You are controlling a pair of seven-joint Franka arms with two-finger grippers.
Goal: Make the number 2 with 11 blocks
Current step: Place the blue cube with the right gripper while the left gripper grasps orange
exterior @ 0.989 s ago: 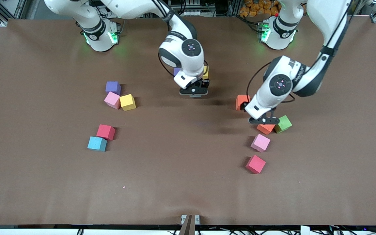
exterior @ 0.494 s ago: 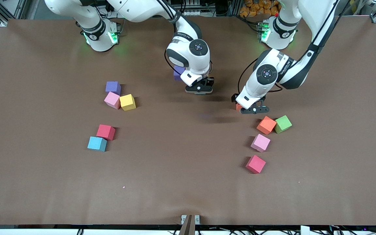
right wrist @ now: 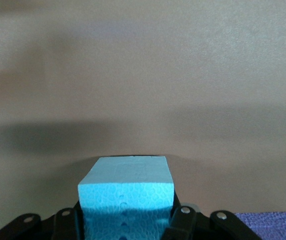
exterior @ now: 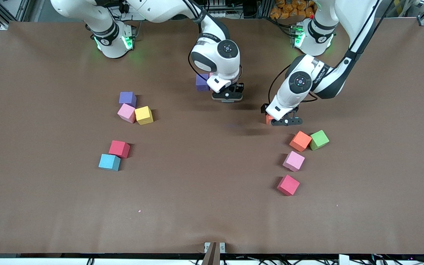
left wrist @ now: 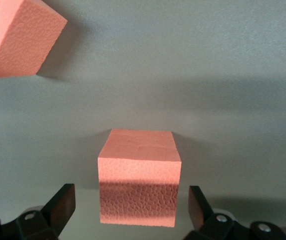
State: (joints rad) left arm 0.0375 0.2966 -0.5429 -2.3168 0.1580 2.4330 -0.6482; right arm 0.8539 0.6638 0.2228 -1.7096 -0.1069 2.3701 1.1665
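Note:
My right gripper point(exterior: 228, 96) is low over the table's middle, beside a purple block point(exterior: 201, 81). It is shut on a block point(right wrist: 127, 192) that looks light blue in the right wrist view and is hidden under the hand in the front view. The purple block also shows in the right wrist view point(right wrist: 267, 225). My left gripper point(exterior: 285, 120) is open and low, with its fingers point(left wrist: 60, 205) standing clear on either side of an orange block point(left wrist: 139, 180), which shows partly in the front view point(exterior: 269, 118). A second orange block point(exterior: 300, 141) lies nearer the front camera.
A green cube point(exterior: 319, 139) touches the second orange block. A pink block point(exterior: 293, 161) and a deep pink one point(exterior: 288, 184) lie nearer the camera. Toward the right arm's end lie purple point(exterior: 127, 98), pink point(exterior: 126, 112), yellow point(exterior: 144, 115), red point(exterior: 119, 148) and light blue point(exterior: 109, 162) blocks.
My left gripper moved from over the orange and green cubes to the other orange block and now straddles it. My right gripper shifted slightly toward the left arm's end, covering a yellow block.

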